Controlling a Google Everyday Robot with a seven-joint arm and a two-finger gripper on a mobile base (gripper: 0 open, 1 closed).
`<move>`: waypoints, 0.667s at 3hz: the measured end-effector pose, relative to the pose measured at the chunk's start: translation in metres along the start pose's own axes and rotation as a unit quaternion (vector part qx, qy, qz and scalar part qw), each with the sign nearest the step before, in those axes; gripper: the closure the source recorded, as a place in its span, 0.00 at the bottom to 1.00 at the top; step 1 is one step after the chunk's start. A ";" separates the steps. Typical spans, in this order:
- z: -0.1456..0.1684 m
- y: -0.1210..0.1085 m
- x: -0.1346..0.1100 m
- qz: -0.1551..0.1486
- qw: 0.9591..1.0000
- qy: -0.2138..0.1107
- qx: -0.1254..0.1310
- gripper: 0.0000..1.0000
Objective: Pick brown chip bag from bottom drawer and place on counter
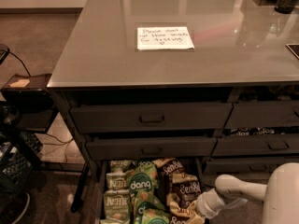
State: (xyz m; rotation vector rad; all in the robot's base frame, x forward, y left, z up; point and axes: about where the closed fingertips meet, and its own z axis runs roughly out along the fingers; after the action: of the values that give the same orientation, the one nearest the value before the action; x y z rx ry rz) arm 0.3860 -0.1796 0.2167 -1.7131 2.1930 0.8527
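At btm drawer, pincer, 3 brown chip bags (cream-edged)

1 high camera looks down past counter into bottom drawer (gripper at lower right).

Pincer sits low at the drawer's near right; bags crowd its left, the upper front overhangs beyond. Worktop lies open around the note.
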 end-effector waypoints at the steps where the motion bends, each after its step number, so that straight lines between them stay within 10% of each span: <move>1: -0.004 0.003 -0.007 0.001 1.000 0.006 -0.004 0.89; 2: -0.023 0.009 -0.028 -0.002 1.000 0.024 -0.010 1.00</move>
State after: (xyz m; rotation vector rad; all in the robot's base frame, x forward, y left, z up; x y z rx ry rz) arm 0.3897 -0.1686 0.2528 -1.7639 2.2185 0.8431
